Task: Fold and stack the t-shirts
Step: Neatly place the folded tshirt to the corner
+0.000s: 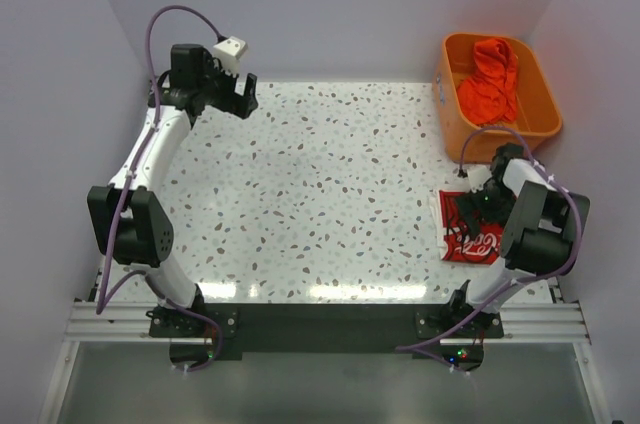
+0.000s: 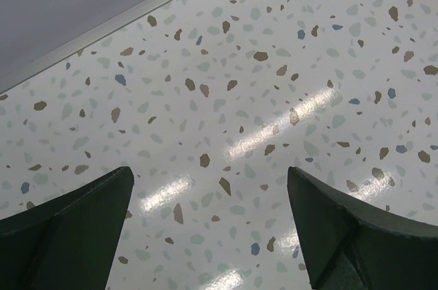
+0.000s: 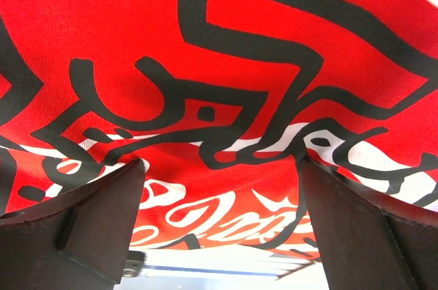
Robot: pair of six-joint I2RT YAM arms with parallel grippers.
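Only overhead, orange tub [image 1: 537, 112], left claw [image 2: 210, 184] open empty, right claw [image 3: 222, 170] open over t-shirt [image 3: 226, 50].

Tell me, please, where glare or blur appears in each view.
Top external: sharp, with pale glare streaks on the table, near side. Left wrist: bright glare bands on the table below the open left gripper. Right wrist: no glare; the red t-shirt fills the frame, its weave in focus.
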